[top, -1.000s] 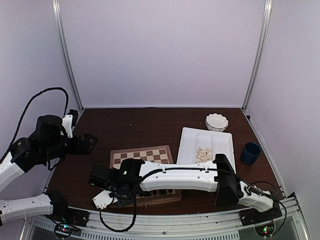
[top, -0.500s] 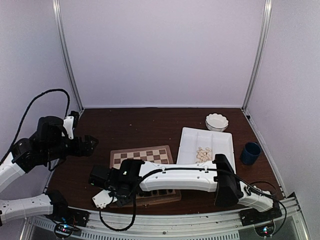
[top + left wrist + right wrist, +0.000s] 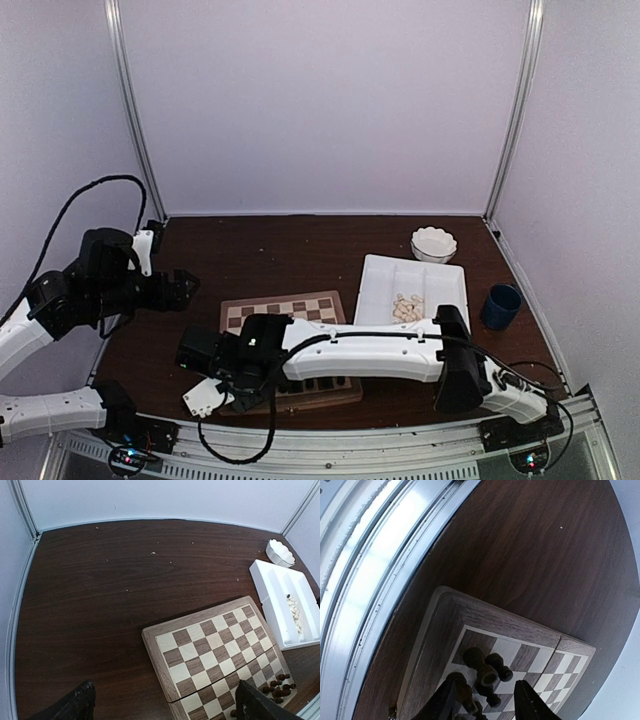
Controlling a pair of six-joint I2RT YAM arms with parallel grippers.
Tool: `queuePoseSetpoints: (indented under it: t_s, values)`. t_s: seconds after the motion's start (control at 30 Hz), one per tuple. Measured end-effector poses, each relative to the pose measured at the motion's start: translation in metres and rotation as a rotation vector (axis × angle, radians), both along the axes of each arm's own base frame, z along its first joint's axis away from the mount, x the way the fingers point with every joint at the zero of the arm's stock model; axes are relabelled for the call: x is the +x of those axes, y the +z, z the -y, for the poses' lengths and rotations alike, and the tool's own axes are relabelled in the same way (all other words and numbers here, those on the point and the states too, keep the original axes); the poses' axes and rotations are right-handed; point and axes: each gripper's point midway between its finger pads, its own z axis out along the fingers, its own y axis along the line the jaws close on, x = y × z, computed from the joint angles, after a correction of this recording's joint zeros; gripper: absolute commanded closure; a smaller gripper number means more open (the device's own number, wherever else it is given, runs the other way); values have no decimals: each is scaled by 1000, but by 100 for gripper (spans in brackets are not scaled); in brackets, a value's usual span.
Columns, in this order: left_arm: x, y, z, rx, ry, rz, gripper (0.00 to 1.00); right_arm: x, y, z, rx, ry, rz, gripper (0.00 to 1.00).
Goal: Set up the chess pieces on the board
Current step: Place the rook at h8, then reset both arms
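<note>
The board (image 3: 285, 310) lies near the front of the table, partly under my right arm. Several dark brown chess pieces (image 3: 487, 670) lie in a heap on its near left corner; others, at the board's near right corner, show in the left wrist view (image 3: 277, 687). My right gripper (image 3: 485, 705) is open just above this heap, with nothing held between its fingers (image 3: 445, 702). In the top view it (image 3: 232, 385) hangs over the board's near left corner. My left gripper (image 3: 185, 290) is open and empty, raised left of the board (image 3: 215, 650). Cream pieces (image 3: 407, 307) lie in the white tray.
A white divided tray (image 3: 440, 285) sits right of the board, a white scalloped bowl (image 3: 433, 243) behind it and a dark blue cup (image 3: 500, 305) at the right. The table's metal front rail (image 3: 375, 565) runs close by the board's corner.
My left arm has hardly moved. My right arm has barely moved, and the pieces lie as before.
</note>
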Motion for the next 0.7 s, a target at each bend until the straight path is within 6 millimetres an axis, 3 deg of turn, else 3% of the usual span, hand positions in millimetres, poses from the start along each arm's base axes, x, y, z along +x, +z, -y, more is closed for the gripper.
queuePoseSetpoints:
  t_s: [0.1, 0.17, 0.3, 0.37, 0.4, 0.43, 0.57, 0.7]
  values:
    - [7, 1, 5, 38, -13, -15, 2, 2, 24, 6, 28, -7, -8, 49]
    - [14, -2, 9, 75, -23, -30, 2, 4, 51, 15, 57, -13, -10, 46]
    - [26, -4, 17, 143, -47, -55, 2, 28, 107, 51, 127, -81, -14, 44]
    - [32, -2, 20, 168, -56, -59, 2, 52, 128, 75, 158, -149, -23, 41]
    - [35, -2, 21, 177, -61, -58, 2, 67, 136, 88, 172, -193, -31, 13]
    - [37, 0, 22, 187, -66, -57, 3, 84, 142, 101, 186, -243, -42, 2]
    - [44, 3, 24, 218, -70, -49, 3, 154, 149, 166, 215, -466, -65, 1]
    - [51, 11, 26, 244, -72, -36, 3, 207, 156, 237, 260, -693, -69, 1]
